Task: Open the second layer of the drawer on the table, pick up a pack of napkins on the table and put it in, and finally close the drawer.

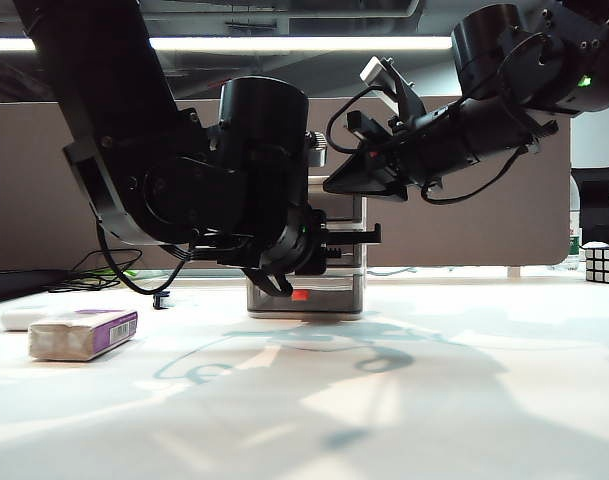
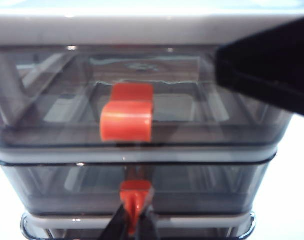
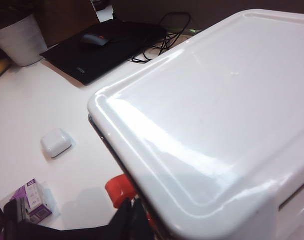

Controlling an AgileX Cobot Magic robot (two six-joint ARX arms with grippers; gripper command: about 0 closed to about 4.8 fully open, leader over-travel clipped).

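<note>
**Left tool on middle tab, drawer not yet drawn**

Progress: early. The drawer stands mid-surface. The second layer looks flush with its neighbours, so judged unopened. The pack of napkins lies on the surface well to the left, untouched; also seen in the right wrist view beside a small white case. Left to do: pull, load, close.

Pose: left tool pinched shut on the second layer's red-orange tab, arm reaching low and level at the cabinet front. Right tool hovers over the cabinet's top; its jaws are closed, holding nothing.
</note>
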